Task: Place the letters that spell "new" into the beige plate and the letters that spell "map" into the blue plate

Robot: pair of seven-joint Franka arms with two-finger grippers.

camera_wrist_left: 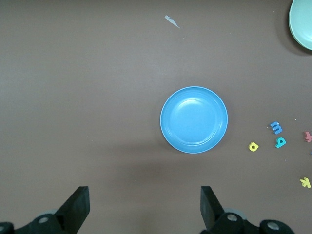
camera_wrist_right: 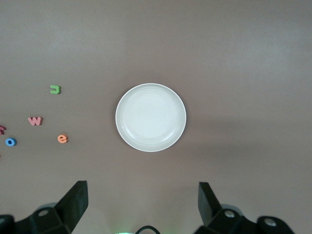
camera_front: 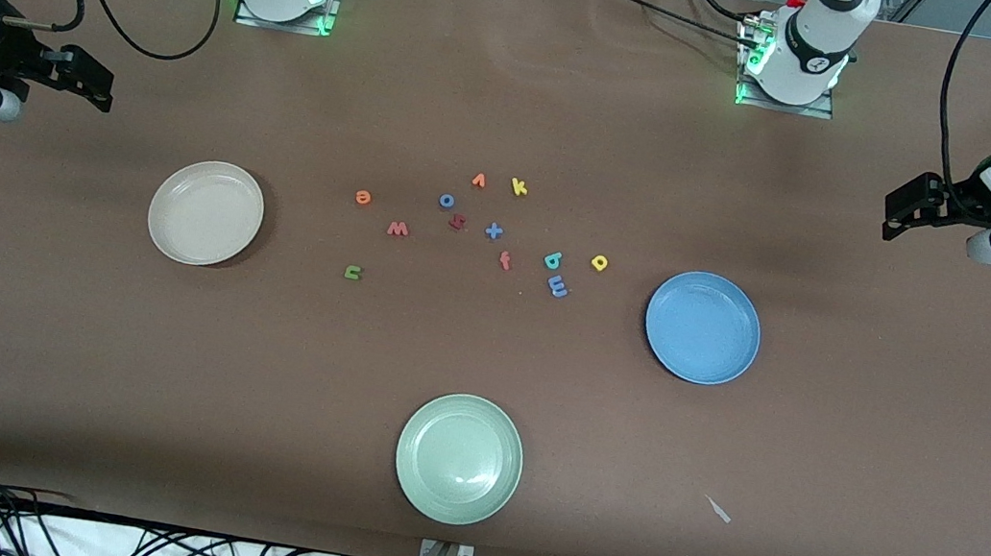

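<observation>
On the brown table point(camera_front: 519, 107) the letters lie in a loose bunch in the middle, with the three plates set round them like a ring; taking that bunch as a clock seen from the front camera, the beige plate point(camera_front: 206, 212) sits at about 9 o'clock, at the right arm's end, the blue plate point(camera_front: 703, 328) at about 4 o'clock, at the left arm's end, and the green plate point(camera_front: 459, 458) at 6 o'clock, nearest the camera; all three plates have nothing in them, so I think no sorting has been done yet; the "new" letters are on the beige plate's side of the bunch, the orange e point(camera_front: 362, 197), the pink w point(camera_front: 398, 228) and the green n point(camera_front: 352, 272), each a short trip from their plate; the "map" letters are close to the blue plate, the blue m point(camera_front: 557, 285) near the teal p point(camera_front: 553, 261), and the yellow a point(camera_front: 599, 263) just beside them; the right gripper point(camera_front: 87, 80) hangs up over the table edge at its own end, fingers spread wide and holding nothing; the left gripper point(camera_front: 914, 209) does the same at its end, spread and bare; both arms wait, each looking down on its own plate.
</observation>
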